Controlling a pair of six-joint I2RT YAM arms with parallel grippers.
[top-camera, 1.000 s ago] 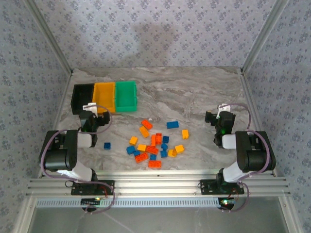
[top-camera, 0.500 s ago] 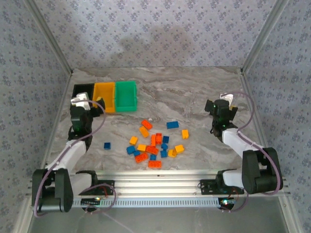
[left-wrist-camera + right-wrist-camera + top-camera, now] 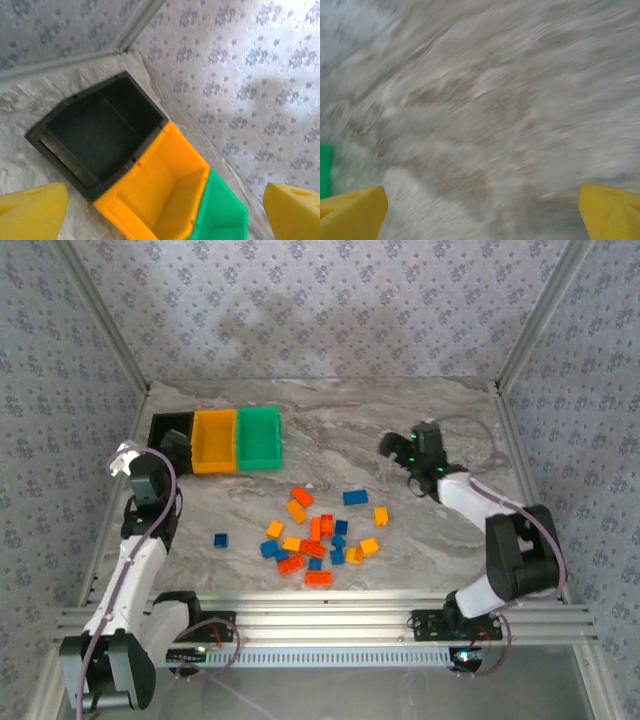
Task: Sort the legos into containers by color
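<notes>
Left pincer [image 3: 176, 447] closer to containers [image 3: 238, 438] than earlier

Top cam high behind the arms [image 3: 135, 555], left wrist close over containers [image 3: 155, 195] (shared), right wrist near tabletop [image 3: 485, 110].

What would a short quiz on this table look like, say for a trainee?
1. True or false: the black bin already holds a brick.
2. What colour is the middle bin of the row? A black, B orange, C green.
3. Fill in: the lego lying alone, left of the pile, is ____.

Key: 1 false, it is empty. 2 B. 3 blue.
</notes>
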